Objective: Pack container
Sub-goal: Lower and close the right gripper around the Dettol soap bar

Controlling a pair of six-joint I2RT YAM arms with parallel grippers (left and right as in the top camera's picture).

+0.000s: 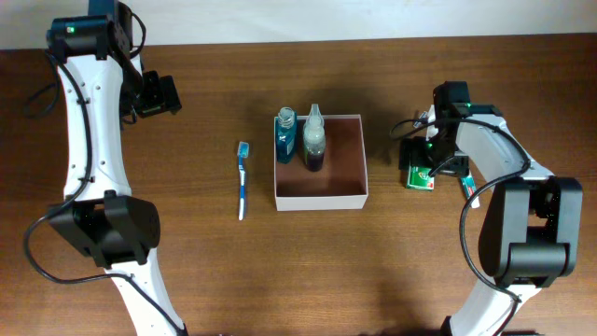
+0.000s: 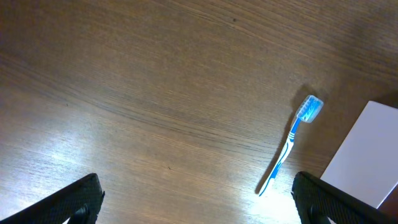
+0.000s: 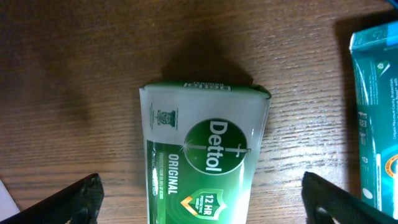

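Hovering with left tool (image 2: 194, 202) wide, empty, over counter (image 2: 155, 93) near toothbrush (image 2: 286, 149). Hovering with right tool (image 3: 202, 202) wide, empty, above Dettol packet (image 3: 205, 162). In left part of container (image 1: 322, 198), two bottles (image 1: 314, 140).

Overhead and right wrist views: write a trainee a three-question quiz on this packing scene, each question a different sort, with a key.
1. True or false: the toothbrush lies inside the container.
2. How many bottles stand in the container? A one, B two, C three.
3. Fill in: the green packet below the open right fingers reads "____".
Key: 1 false, it lies on the table to the container's left; 2 B; 3 Dettol.
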